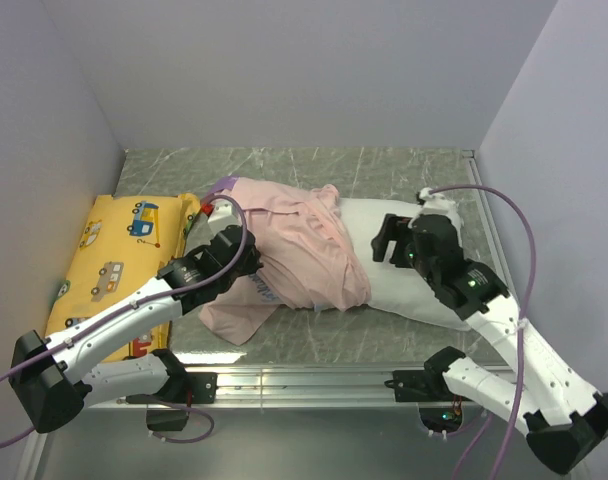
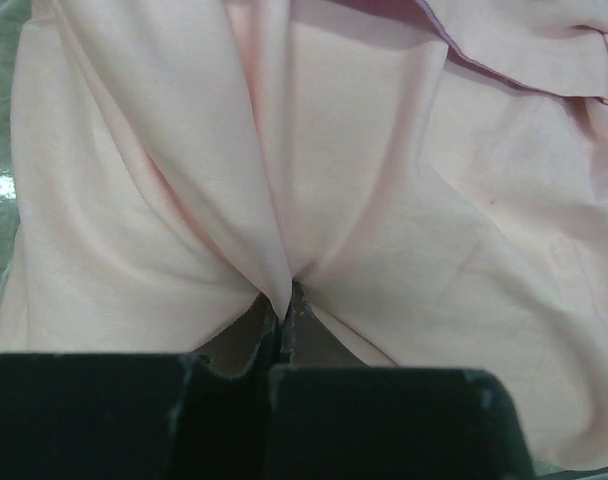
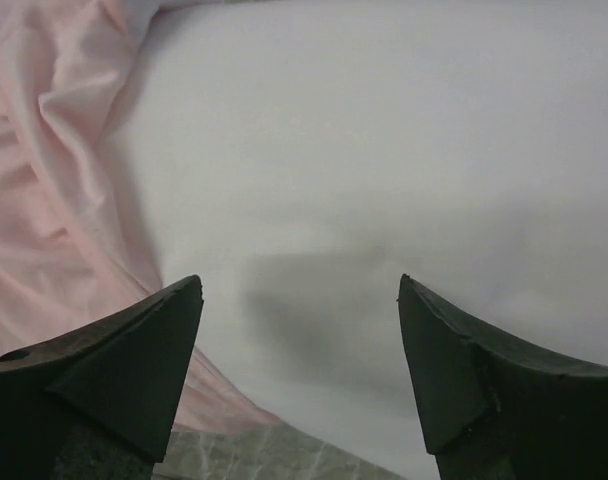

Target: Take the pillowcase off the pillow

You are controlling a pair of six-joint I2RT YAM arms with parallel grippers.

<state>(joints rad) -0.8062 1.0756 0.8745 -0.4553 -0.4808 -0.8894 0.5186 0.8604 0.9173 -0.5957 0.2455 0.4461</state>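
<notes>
The pillowcase (image 1: 294, 250), pale pink reverse side out, is bunched over the left half of the white pillow (image 1: 404, 285), whose right half lies bare. My left gripper (image 1: 246, 262) is shut on a pinched fold of the pillowcase (image 2: 284, 200); the fabric fans out from its fingertips (image 2: 284, 305). My right gripper (image 1: 386, 240) is open just above the bare pillow (image 3: 384, 150), its fingers (image 3: 154, 350) apart, with the pink edge of the pillowcase (image 3: 54, 180) to its left.
A yellow vehicle-print pillow (image 1: 114, 255) lies at the left against the wall. The grey marbled table (image 1: 384, 345) shows in front of the pillow and behind it. Walls close in on the left, back and right.
</notes>
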